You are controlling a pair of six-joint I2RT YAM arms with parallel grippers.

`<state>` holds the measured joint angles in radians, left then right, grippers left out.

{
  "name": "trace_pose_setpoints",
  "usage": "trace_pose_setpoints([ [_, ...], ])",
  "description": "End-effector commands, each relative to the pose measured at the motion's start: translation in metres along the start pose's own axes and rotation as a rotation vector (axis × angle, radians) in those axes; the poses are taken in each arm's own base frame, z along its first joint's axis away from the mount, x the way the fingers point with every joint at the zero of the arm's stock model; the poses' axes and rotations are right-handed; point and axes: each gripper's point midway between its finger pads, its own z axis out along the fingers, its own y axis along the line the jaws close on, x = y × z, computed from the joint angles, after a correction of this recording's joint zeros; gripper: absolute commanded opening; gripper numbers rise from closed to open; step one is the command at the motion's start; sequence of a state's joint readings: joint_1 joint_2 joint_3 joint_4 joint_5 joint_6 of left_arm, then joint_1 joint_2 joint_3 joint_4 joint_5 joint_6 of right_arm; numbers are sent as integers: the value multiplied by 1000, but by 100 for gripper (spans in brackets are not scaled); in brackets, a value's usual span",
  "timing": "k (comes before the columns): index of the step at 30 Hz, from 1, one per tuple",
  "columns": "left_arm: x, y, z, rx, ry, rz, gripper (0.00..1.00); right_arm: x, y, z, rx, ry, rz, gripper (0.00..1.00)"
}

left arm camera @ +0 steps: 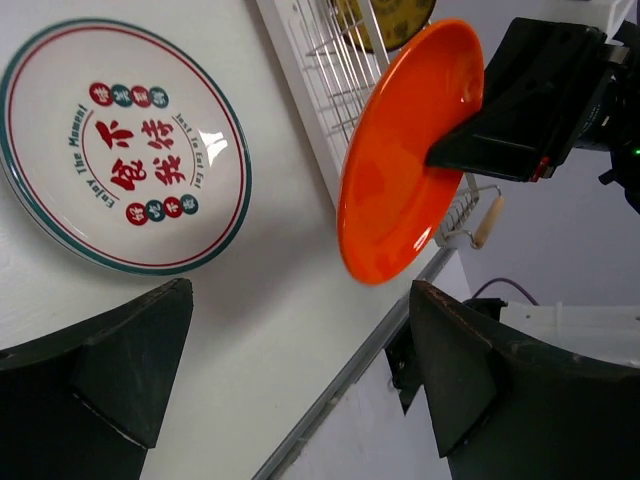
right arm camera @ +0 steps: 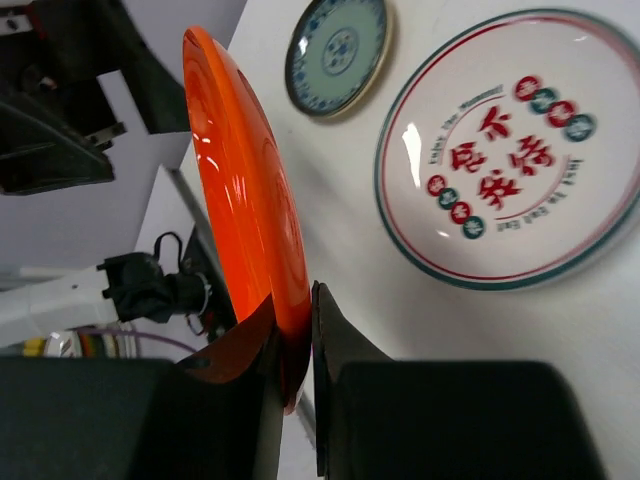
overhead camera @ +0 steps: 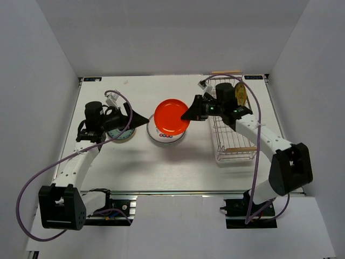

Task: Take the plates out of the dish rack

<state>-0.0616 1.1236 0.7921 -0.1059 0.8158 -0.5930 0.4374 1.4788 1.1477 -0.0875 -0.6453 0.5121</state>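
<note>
I see the rectangular silver wire dish rack (overhead camera: 235, 156) at three o'clock on the table (overhead camera: 178, 168). Over the white green-rimmed round plate (overhead camera: 164, 140) at centre, the plain red-orange round plate (overhead camera: 170, 116) hangs tilted, its three o'clock rim pinched tight in my right gripper (overhead camera: 188, 114), while my left gripper (overhead camera: 144, 120) hovers at nine o'clock, jaws spread and empty.

The red plate (overhead camera: 172, 117) covers most of the white plate (overhead camera: 163, 138) beneath; the right arm (overhead camera: 260, 133) hides part of the patterned plate (overhead camera: 241, 95).
</note>
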Motion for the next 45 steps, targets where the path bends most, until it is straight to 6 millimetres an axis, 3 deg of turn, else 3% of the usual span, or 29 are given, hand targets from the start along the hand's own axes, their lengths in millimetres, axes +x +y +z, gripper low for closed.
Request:
trace_pose_setpoints([
  [1, 6, -9, 7, 68, 31, 20, 98, -8, 40, 12, -154, -6, -25, 0],
  [3, 8, -3, 12, 49, 41, 7, 98, -3, 43, 22, -167, 17, -15, 0],
  [6, 13, 1, 18, 37, 64, -6, 83, 3, 48, 34, -182, 51, -2, 1],
  [9, 13, 3, 21, 20, 57, -5, 57, 8, 55, 42, -205, 83, 0, 2],
  [12, 13, 5, 23, -4, 56, -10, 38, 11, 58, 47, -213, 97, -2, 1],
  [14, 12, 7, 24, -15, 56, -17, 15, 14, 61, 49, -214, 112, -10, 3],
  [16, 11, 7, 22, -30, 53, -26, 0, 16, 58, 50, -201, 118, -6, 18],
  [18, 8, 11, 19, -71, 32, -30, 0, 15, 52, 49, -157, 110, -8, 71],
  [19, 3, 8, 16, -84, 7, -17, 0, 12, 49, 47, -131, 97, -11, 89],
  [22, -11, 10, 7, -163, -68, -30, 0, 5, 35, 34, 8, 53, -18, 89],
  [23, -10, 16, 4, -214, -71, -63, 0, -7, 24, 29, 93, 5, -31, 89],
  [25, -31, 39, -8, -370, -183, -138, 0, -16, 12, 14, 208, -37, -67, 89],
  [27, -35, 69, -20, -553, -251, -210, 0, -20, -17, -3, 394, -78, -63, 89],
  [28, -38, 74, -23, -587, -265, -220, 0, -25, -21, -14, 441, -112, -68, 89],
  [30, -38, 95, -29, -689, -279, -250, 0, -27, -48, -33, 582, -149, -70, 89],
  [35, -32, 151, -43, -889, -302, -342, 0, -43, -65, -68, 680, -246, -73, 89],
  [40, -40, 176, -56, -947, -368, -341, 0, -53, -83, -97, 737, -290, -48, 89],
  [45, -39, 192, -74, -1017, -420, -351, 0, -51, -91, -104, 721, -300, -26, 89],
])
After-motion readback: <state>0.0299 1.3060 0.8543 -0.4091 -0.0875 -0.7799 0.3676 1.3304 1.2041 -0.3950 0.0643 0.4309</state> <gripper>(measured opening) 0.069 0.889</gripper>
